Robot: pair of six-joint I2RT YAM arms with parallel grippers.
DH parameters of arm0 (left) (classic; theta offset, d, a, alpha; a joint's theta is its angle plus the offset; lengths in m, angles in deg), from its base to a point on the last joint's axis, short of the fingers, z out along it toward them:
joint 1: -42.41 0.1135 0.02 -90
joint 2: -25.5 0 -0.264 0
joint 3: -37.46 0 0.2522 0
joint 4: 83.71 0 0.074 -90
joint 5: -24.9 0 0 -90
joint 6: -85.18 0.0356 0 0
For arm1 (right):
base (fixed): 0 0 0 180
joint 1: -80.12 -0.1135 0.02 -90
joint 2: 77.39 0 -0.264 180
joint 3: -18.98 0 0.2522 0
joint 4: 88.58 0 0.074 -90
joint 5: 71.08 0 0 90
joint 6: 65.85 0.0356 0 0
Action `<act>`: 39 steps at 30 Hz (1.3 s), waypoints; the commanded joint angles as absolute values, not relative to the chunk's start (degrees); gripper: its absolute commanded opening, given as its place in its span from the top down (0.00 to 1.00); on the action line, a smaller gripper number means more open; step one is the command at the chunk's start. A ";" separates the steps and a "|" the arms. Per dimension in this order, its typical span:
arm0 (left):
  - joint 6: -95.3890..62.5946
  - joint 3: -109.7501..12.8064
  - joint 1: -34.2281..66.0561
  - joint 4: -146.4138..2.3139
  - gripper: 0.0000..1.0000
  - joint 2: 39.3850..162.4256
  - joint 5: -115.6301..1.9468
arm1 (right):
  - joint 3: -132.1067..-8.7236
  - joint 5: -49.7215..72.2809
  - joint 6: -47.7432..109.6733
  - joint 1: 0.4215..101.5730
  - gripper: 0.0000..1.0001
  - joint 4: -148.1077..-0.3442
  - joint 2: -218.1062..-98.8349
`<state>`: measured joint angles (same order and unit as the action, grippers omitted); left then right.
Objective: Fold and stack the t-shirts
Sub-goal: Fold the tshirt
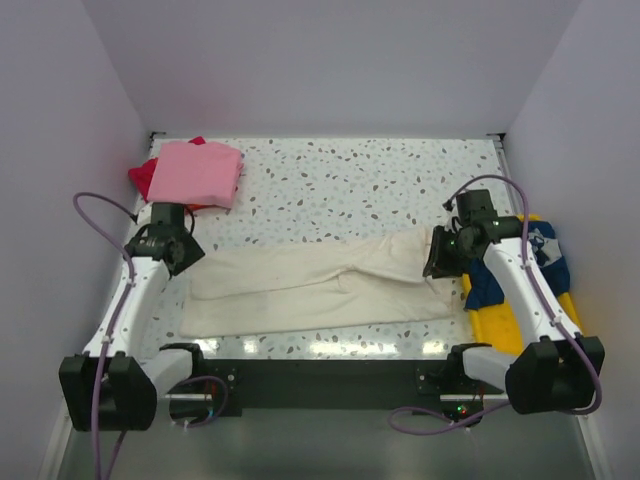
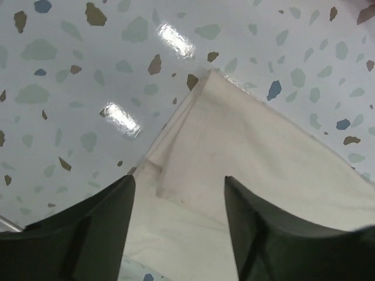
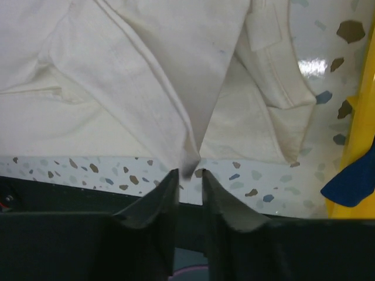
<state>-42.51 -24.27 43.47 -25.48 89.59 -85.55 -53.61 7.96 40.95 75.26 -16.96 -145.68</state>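
Observation:
The large cream t-shirt (image 1: 320,285) lies folded into a long band across the near half of the table. My left gripper (image 1: 185,255) hovers over its left end, open, with only cloth (image 2: 263,152) below the gap between the fingers (image 2: 179,178). At the band's right end is my right gripper (image 1: 435,262). Its jaws (image 3: 190,172) stand a narrow gap apart, and a peaked fold of the cream shirt (image 3: 146,58) ends right at the tips. A folded pink t-shirt (image 1: 200,172) lies on a red one (image 1: 143,178) at the back left.
A yellow tray (image 1: 500,325) sits along the table's right edge with a navy white-print t-shirt (image 1: 540,255) draped on it, close beside my right arm. In the right wrist view the tray (image 3: 366,117) and the navy cloth (image 3: 351,181) show at the right. White walls enclose the table.

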 commanded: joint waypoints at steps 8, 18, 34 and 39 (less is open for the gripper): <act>-45.34 -25.96 43.82 -26.15 0.17 84.02 -82.69 | -54.72 9.09 40.49 74.15 0.51 -18.28 -144.18; -46.12 -25.70 38.11 -44.09 0.17 99.23 -72.76 | -55.95 4.95 45.59 65.55 0.53 -43.17 -162.35; -46.57 -17.88 37.76 -53.42 0.17 108.64 -71.43 | -60.08 8.28 43.40 60.00 0.53 -51.97 -178.81; -46.39 -17.52 37.67 -53.86 0.17 109.08 -71.43 | -61.40 9.95 42.08 60.08 0.58 -51.79 -180.22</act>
<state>-46.20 -17.95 37.88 -50.70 108.63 -71.28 -58.75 7.81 43.66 60.25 -49.48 -179.34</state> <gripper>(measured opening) 0.829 0.440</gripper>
